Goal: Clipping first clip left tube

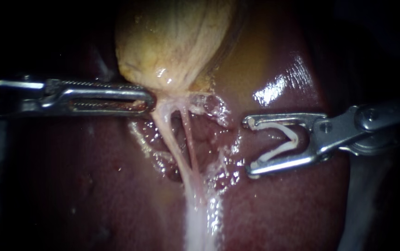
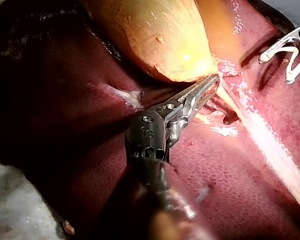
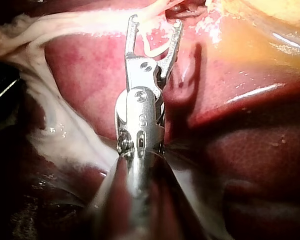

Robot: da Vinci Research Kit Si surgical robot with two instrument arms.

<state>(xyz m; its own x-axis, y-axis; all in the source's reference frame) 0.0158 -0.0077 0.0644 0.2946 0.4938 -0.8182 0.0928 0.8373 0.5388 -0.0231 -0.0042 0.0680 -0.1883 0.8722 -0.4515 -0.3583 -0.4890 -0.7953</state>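
The left tube [image 1: 168, 135], a pale, thicker cord, runs from the neck of the yellowish, rounded gallbladder [image 1: 176, 37] down across the dark red, wet liver [image 1: 278, 209]. Just beside it, on the side of the right instrument, lies the thinner, pinkish right tube [image 1: 188, 137]. The two start together at the neck, spread a little, and meet again lower down in a white band.

The left instrument [image 1: 148, 100], with long, slotted, toothed steel jaws, comes in level. Its jaws are closed on tissue at the gallbladder's neck, right where the tubes begin.

The right instrument [image 1: 250, 146] comes in level from the opposite side, with its jaws spread wide. They carry a white, V-shaped clip [image 1: 294, 139] seated between them, and each jaw touches one arm of it. The clip's open mouth faces the tubes but stands apart from them and touches neither.

The right tube lies between the clip and the left tube. A ragged, glistening fringe of pale tissue [image 1: 216, 107] hangs off the neck near the upper jaw tip. Below that fringe, bare liver lies ahead of the clip's mouth. Beyond both shafts the scene falls into darkness.
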